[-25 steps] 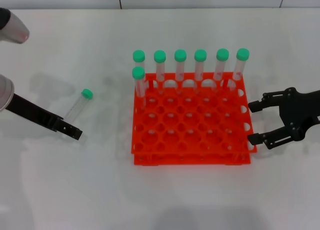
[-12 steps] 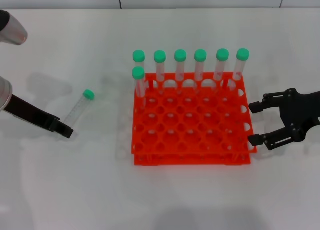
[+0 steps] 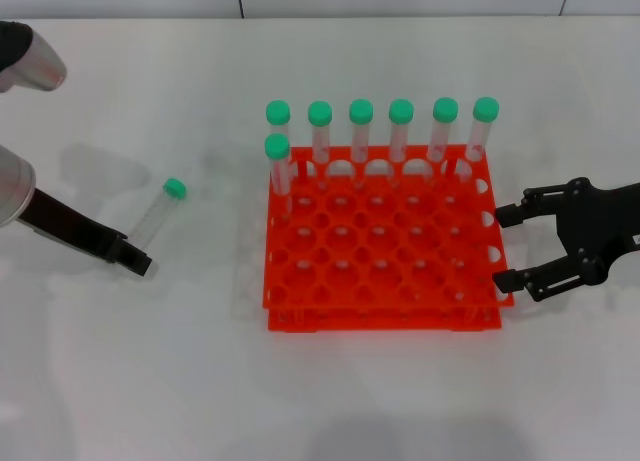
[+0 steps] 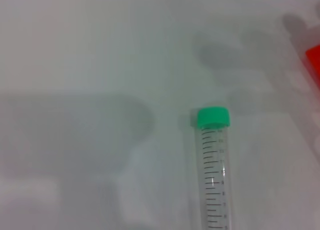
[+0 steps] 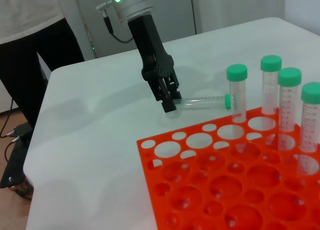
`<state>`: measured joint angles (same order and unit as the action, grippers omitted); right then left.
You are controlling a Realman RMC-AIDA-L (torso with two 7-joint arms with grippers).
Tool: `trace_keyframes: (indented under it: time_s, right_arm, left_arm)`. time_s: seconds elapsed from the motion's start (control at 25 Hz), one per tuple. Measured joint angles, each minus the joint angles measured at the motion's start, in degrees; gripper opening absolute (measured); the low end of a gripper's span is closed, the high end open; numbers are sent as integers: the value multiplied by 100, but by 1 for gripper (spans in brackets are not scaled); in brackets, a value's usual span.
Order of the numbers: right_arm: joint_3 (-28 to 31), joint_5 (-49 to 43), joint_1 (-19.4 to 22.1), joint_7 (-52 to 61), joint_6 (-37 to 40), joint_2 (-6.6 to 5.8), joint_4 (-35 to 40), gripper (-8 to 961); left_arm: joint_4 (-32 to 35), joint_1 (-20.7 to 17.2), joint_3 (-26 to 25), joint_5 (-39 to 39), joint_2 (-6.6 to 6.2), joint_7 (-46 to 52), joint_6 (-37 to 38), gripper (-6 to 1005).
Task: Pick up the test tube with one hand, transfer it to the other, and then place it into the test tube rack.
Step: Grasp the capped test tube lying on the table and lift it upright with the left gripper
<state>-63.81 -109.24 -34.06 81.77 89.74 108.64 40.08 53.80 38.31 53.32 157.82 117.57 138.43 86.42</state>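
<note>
Left gripper (image 3: pixel 138 262) sits low over the white table (image 3: pixel 150 381) at the left of the scene, its dark finger tip at the clear bottom end of the test tube (image 3: pixel 160 209); whether its fingers are spread or pressed together cannot be told. That tube lies flat on the table, green cap pointing away from the robot, well apart from the test tube rack (image 3: pixel 380 271). The left wrist view shows its cap and printed graduations clearly (image 4: pixel 214 170), with the lower end cut off by the picture edge. From the right wrist view the left gripper (image 5: pixel 169 104) reaches steeply down from a silver wrist with a green light, its tip at the tube's end (image 5: pixel 202 101).

At the centre stands the orange-red rack, holding seven green-capped tubes (image 3: pixel 401 131): six along the far row, one in the next row at the left end. Nothing lies between the loose tube and the rack.

At the right, the right gripper (image 3: pixel 508 247) hovers just beside the rack's right edge, fingers spread wide and empty, pointing toward the rack.
</note>
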Motion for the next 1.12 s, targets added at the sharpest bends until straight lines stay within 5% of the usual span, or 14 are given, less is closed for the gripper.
trace_keyframes:
  time_s: [0.24,0.76,1.12]
  right_arm:
    - [12,0,-6,-2,0,9,0,869]
    - [43,0,18,-2,-7,-1,-1,868]
    - [45,0,37,-3,-10,-13,-1,868]
  left_arm:
    - [-11,1,20,5,3,12,-51,489]
    - [111,-14,57,-23,20,88,-197,237]
    - [1456,-532,63,-1137,142,-339,-281,205]
